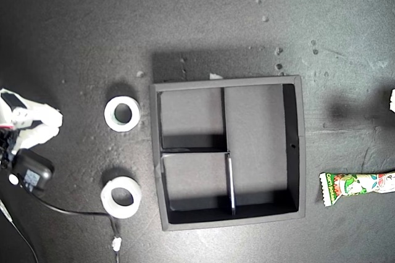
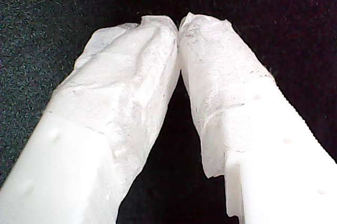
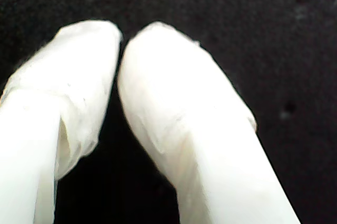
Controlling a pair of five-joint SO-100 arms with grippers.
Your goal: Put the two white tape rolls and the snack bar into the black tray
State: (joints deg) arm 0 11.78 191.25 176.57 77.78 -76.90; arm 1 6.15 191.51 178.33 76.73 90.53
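The black tray lies mid-table, with nothing in its two small compartments or its long one. Two white tape rolls rest on the table off the tray's side toward the exterior view's left: one farther back, one nearer the front. The snack bar, green and white, lies at the exterior view's right edge, partly cut off. My first gripper is shut, its taped fingertips meeting over bare dark table. My second gripper is shut too, holding nothing. The wrist views do not show which arm is which.
A white arm with a black camera box and a cable sits at the exterior view's left edge, near the rolls. A white sliver of another arm shows at the right edge. Crumbs dot the dark table.
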